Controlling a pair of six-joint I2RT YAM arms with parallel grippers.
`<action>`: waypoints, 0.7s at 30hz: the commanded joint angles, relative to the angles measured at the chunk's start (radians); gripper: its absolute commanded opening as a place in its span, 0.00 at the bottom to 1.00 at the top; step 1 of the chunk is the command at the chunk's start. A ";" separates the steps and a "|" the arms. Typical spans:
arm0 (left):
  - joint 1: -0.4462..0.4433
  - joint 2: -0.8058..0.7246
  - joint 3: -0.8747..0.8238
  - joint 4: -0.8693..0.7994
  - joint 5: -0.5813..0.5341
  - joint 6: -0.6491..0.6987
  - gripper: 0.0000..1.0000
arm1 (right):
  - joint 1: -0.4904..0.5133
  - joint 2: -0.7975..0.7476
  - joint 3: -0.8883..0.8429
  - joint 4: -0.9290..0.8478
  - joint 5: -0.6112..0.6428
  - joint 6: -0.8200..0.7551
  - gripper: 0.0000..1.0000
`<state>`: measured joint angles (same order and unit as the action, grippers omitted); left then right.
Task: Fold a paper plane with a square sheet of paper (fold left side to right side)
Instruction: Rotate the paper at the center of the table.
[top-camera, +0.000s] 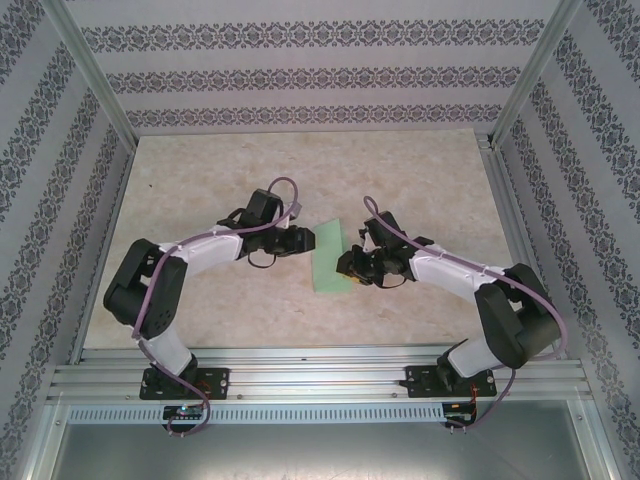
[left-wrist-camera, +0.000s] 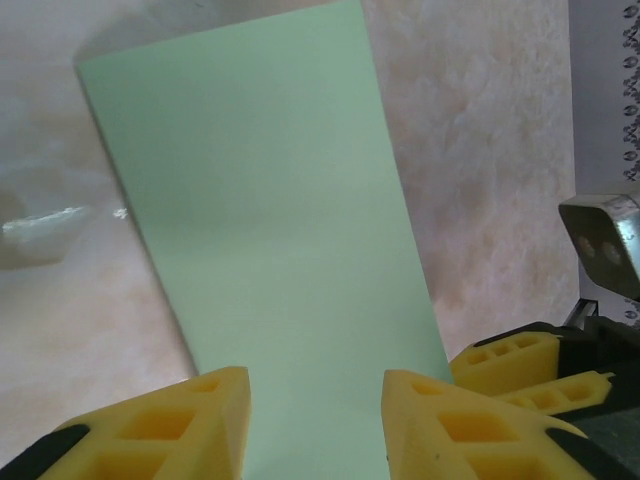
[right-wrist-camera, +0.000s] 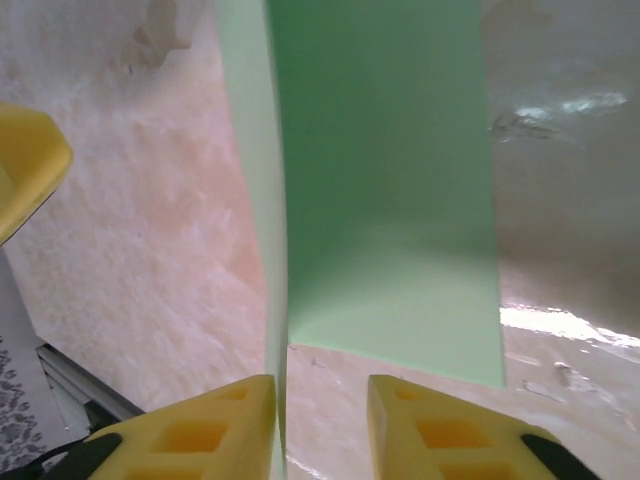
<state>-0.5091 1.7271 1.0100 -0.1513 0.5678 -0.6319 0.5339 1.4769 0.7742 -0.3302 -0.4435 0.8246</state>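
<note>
The square sheet of paper (top-camera: 328, 255) is light green and lies mid-table as a narrow folded strip between both arms. My left gripper (top-camera: 303, 240) is at its left edge. In the left wrist view the sheet (left-wrist-camera: 270, 200) has one flap raised and runs between my open left gripper (left-wrist-camera: 315, 400) with its fingers apart over it. My right gripper (right-wrist-camera: 320, 400) is open. One flap (right-wrist-camera: 255, 200) stands upright against its left finger, and the other flap (right-wrist-camera: 390, 200) lies flat on the table. The paper plane is still being folded.
The marbled tabletop (top-camera: 250, 180) is ringed by aluminium rails (top-camera: 320, 375) and patterned walls. The right gripper's yellow fingers (left-wrist-camera: 520, 365) sit close at the right of the left wrist view. A left finger (right-wrist-camera: 25, 160) shows at the right wrist view's left edge.
</note>
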 joint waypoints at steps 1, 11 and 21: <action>-0.014 0.071 0.069 0.022 0.002 0.021 0.39 | -0.017 -0.043 0.014 -0.075 0.055 -0.057 0.35; -0.054 0.214 0.165 0.003 0.006 0.045 0.35 | -0.067 -0.084 0.055 0.083 -0.023 -0.036 0.44; -0.087 0.274 0.179 -0.026 -0.037 0.058 0.34 | -0.108 0.197 0.259 0.156 0.009 0.000 0.19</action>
<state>-0.5816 1.9862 1.1664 -0.1593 0.5514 -0.5961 0.4358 1.6131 0.9707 -0.2092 -0.4461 0.8173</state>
